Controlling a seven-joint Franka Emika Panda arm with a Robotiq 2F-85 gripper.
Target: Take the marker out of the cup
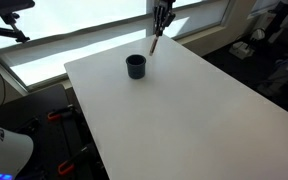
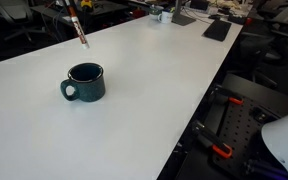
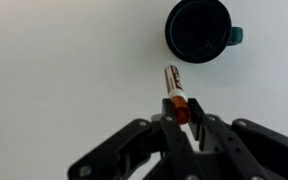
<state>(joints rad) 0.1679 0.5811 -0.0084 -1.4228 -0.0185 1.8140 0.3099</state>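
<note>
The dark cup point(image 1: 136, 67) stands on the white table point(image 1: 184, 110); it also shows in an exterior view point(image 2: 84, 83), with a small handle on its left side there, and in the wrist view point(image 3: 198, 29), where it looks empty. My gripper point(image 1: 160, 27) is shut on the reddish marker point(image 1: 155, 44) and holds it above the table, beyond and to the side of the cup. In the wrist view the marker point(image 3: 175, 88) sticks out from between the fingers point(image 3: 183, 114). In an exterior view the marker point(image 2: 79, 32) hangs slanted over the table.
The table edge point(image 2: 199, 110) drops off near the robot's base. Dark flat objects point(image 2: 216, 30) lie at the table's far end. Chairs and equipment point(image 1: 274, 50) stand around the table.
</note>
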